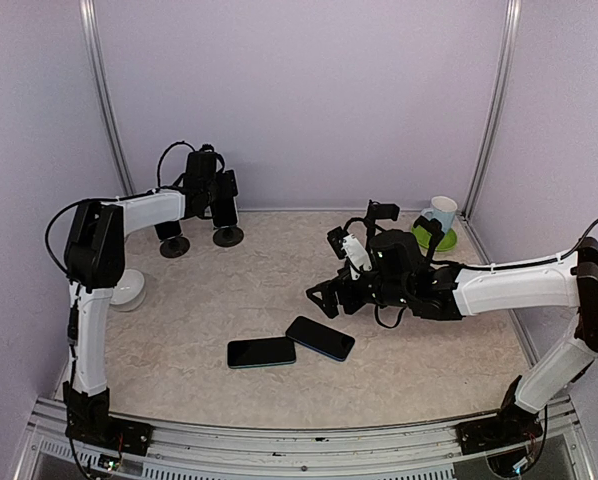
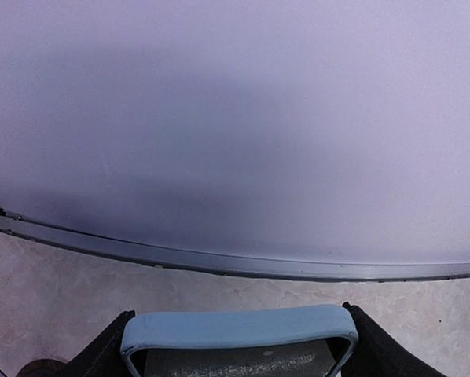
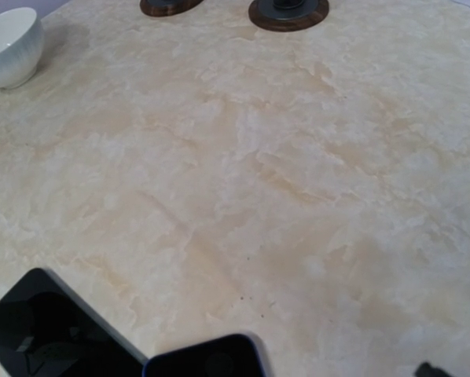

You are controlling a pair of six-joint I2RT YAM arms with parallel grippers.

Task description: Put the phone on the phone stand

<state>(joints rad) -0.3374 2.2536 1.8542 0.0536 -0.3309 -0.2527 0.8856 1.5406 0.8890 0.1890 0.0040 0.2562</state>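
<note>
Your left fingers (image 2: 101,357) grip a blue-edged phone (image 2: 239,328), one on each side. The wrist view shows only its top edge; the rest is cut off. From above, those fingers hide the tops of the two stands (image 1: 227,237) just below them, so only the round bases and dark upright parts just above them show. Can't tell if the phone touches a stand. Right fingers (image 1: 324,297) are spread wide and hold nothing. Two other phones (image 1: 262,352) lie flat on the tabletop (image 1: 429,350) near them, meeting at a corner, cropped in the wrist view.
</note>
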